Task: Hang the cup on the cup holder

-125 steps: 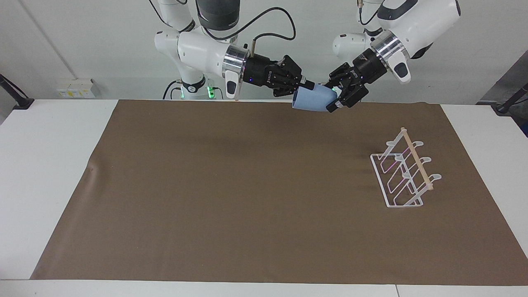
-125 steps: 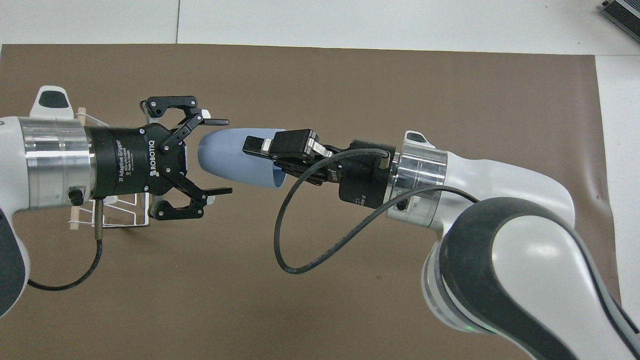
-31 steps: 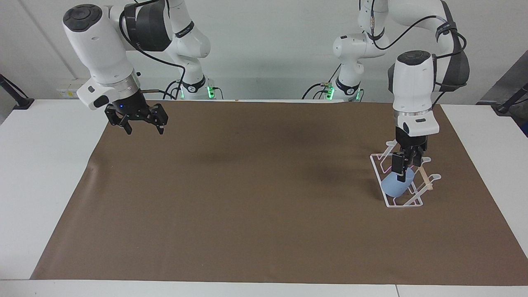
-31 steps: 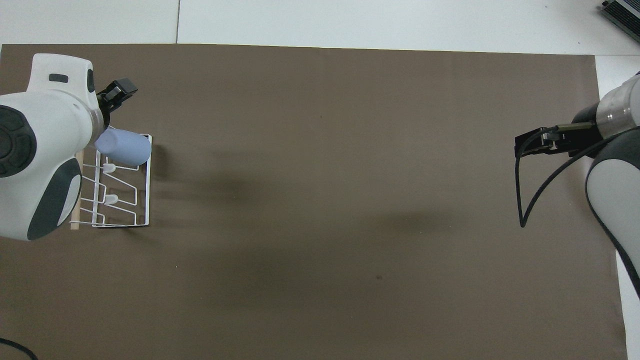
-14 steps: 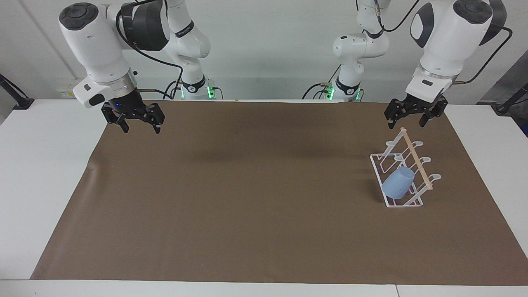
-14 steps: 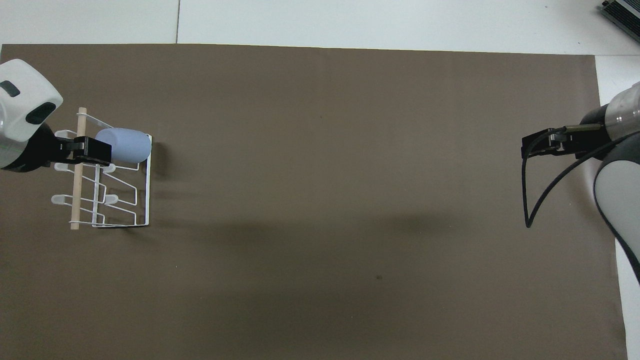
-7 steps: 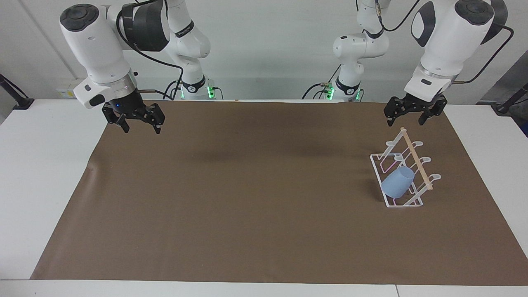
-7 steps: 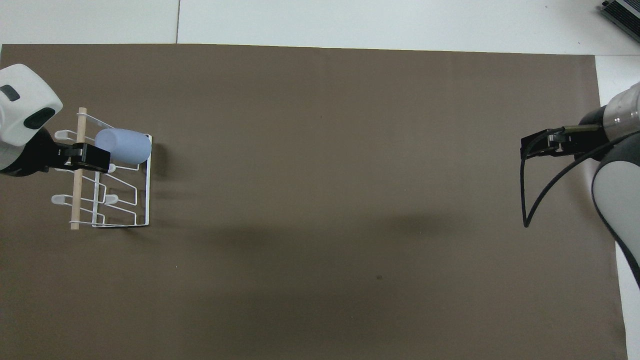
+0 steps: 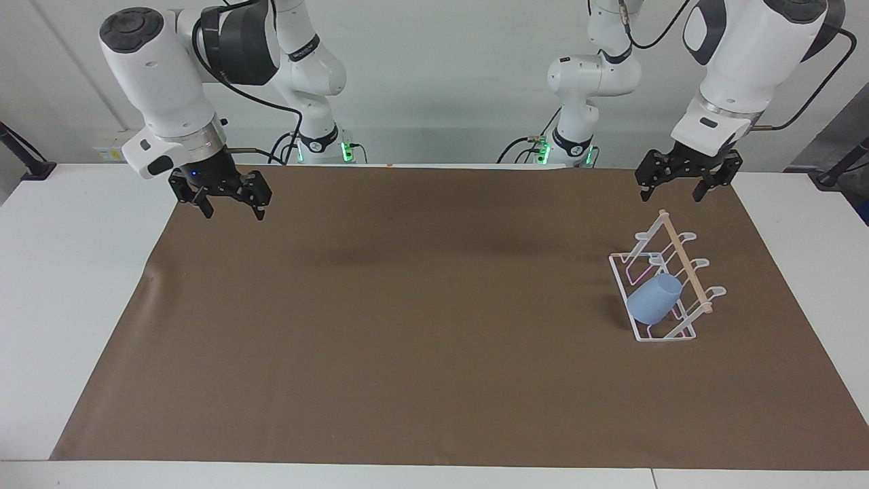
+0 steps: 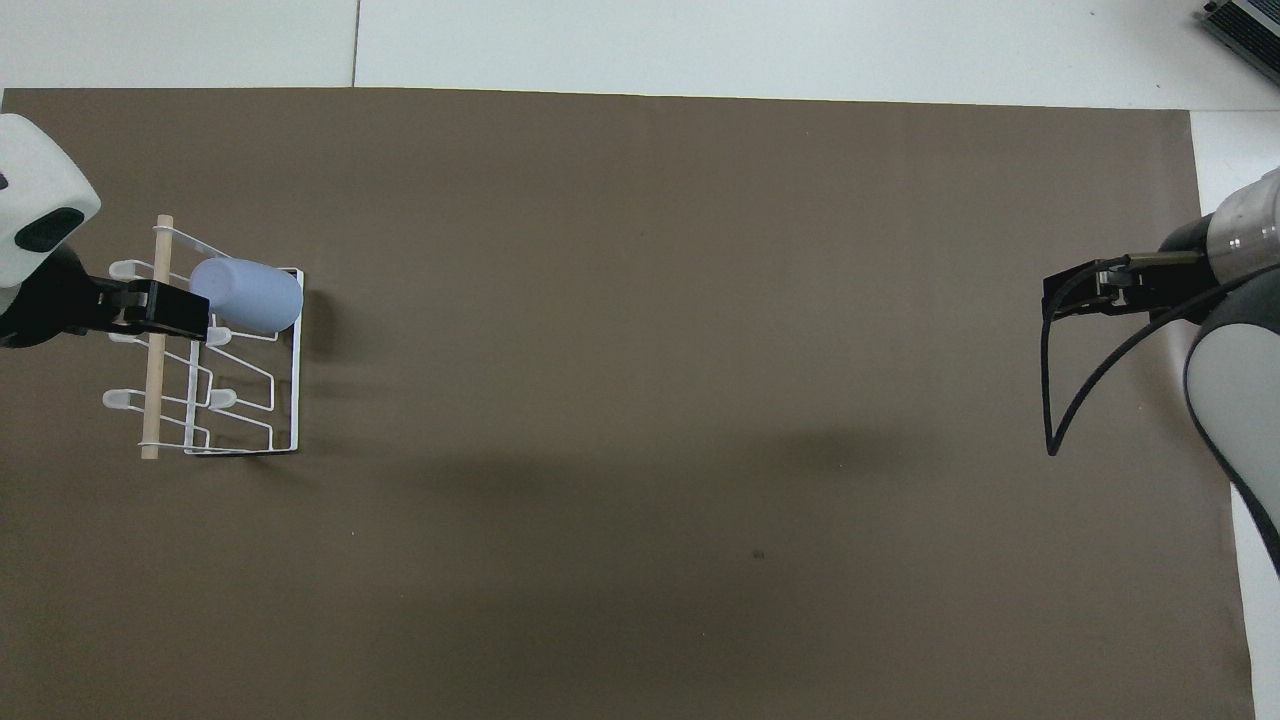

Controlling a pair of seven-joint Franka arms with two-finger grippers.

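The light blue cup (image 9: 654, 299) sits tilted over a slanted prong of the white wire cup holder (image 9: 681, 331), at the holder's end farthest from the robots. Nothing holds it. It also shows in the overhead view (image 10: 246, 294), on the cup holder (image 10: 297, 380). My left gripper (image 9: 671, 197) is open and empty, raised above the cup holder; in the overhead view the left gripper (image 10: 165, 310) overlaps the wooden dowel (image 10: 152, 400). My right gripper (image 9: 233, 214) is open and empty, waiting above the mat at the right arm's end.
A brown mat (image 9: 407, 326) covers most of the white table (image 9: 68, 305). The cup holder stands on the mat toward the left arm's end. The right arm's cable (image 10: 1050, 400) hangs over the mat at its end.
The right gripper handed the cup over. The left gripper set it on the cup holder, let go and rose clear. In the last second the left gripper only drifted slightly; the cup stays put.
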